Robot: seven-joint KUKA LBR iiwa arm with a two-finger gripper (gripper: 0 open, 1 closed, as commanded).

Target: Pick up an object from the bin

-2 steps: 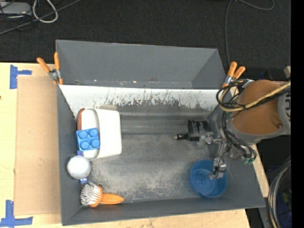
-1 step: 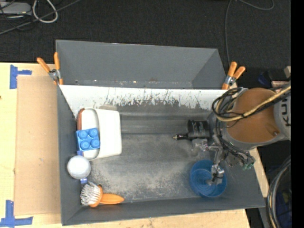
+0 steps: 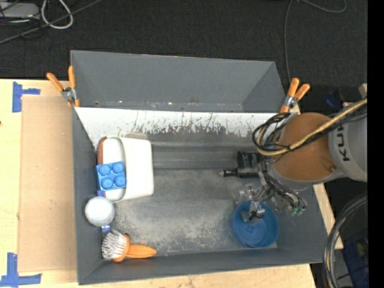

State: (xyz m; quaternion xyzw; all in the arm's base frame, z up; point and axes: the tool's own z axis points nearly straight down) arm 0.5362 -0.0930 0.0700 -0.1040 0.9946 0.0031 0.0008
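The bin (image 3: 180, 221) is grey sheet metal with sloping walls; its floor is scuffed and dusted with pale speckles, and the far wall is scratched along its lower edge. The gripper (image 3: 258, 212), a tangle of bare metal and thin wires under a smooth orange-brown wrist cover, hangs low over the middle of a round blue plastic dish (image 3: 266, 233) with ringed ridges, which lies flat in the near right corner; from this angle I cannot tell whether the gripper is spread or closed, nor whether it touches the dish. Along the left wall lie a smooth white rounded box (image 3: 137, 164); a studded blue building brick (image 3: 111, 176) against its left side; a glossy white ball (image 3: 99, 211) just below; and a white-bristled brush (image 3: 115, 245) with an orange handle in the near left corner.
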